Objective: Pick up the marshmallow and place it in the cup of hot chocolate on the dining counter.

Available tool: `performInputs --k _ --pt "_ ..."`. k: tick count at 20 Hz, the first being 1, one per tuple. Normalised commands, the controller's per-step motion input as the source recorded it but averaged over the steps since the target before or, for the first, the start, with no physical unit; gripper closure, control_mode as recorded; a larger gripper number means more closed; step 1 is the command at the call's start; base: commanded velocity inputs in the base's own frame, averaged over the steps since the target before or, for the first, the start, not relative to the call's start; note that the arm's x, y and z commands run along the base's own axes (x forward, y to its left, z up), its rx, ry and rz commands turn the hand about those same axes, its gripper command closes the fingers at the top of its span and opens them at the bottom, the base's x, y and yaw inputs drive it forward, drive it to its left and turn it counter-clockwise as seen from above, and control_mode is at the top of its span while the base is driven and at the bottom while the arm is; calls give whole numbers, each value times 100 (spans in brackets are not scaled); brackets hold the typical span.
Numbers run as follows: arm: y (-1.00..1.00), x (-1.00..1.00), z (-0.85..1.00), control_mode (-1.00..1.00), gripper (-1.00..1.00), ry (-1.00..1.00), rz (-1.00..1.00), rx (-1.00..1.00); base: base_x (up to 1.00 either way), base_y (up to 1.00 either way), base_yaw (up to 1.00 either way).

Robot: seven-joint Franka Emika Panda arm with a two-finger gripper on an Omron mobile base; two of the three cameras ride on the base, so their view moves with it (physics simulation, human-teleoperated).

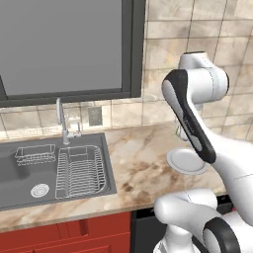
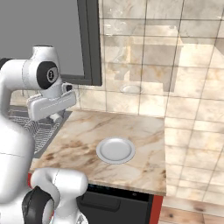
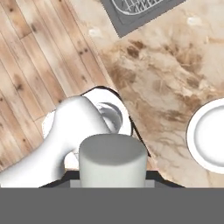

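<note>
Gripper (image 3: 113, 186) sat low at the bottom of the hand view, jaws drawn in narrow on the marshmallow (image 3: 113, 161). The marshmallow was a stubby white cylinder, upright between the finger tips, its flat greyish top facing the camera. It was held in the air above the front edge of the marble counter (image 3: 175, 78), over the line where the stone met the wooden floor (image 3: 35, 65).

Round white plate (image 3: 210, 135) lay flat on the counter, to the right of the marshmallow in the hand view and apart from it. The same plate (image 1: 187, 162) showed in the left base view, partly behind the arm's dark-striped forearm, and in the right base view (image 2: 116, 150) it sat about the middle of the marble top (image 2: 131, 127), nothing on it.

Steel sink (image 1: 29, 170) was set in the counter (image 1: 143, 168) at the left, with a wire dish rack (image 1: 79, 173) inside it and a tap (image 1: 63, 123) behind. A corner of the sink and rack (image 3: 140, 8) showed at the top of the hand view. Grey window pane (image 1: 59, 44) in a dark frame above the sink; beige tiled wall (image 2: 175, 65) to the right. Red cabinet fronts (image 1: 64, 232) under the counter.
</note>
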Motion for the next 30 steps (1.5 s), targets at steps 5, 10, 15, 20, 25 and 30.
performInputs --k 5,10,15,20,25,30 --pt "0 -22 0 -100 100 -20 9 22 0 0 0" --pt "2 3 0 -100 100 -4 0 15 0 0 0" --pt "4 8 0 -100 100 2 -3 2 0 0 0" --pt "0 0 0 -100 100 9 0 0 0 0 0" --pt "0 0 0 -100 100 1 0 0 0 0 0" --pt "0 0 0 -100 100 0 0 0 0 0 0"
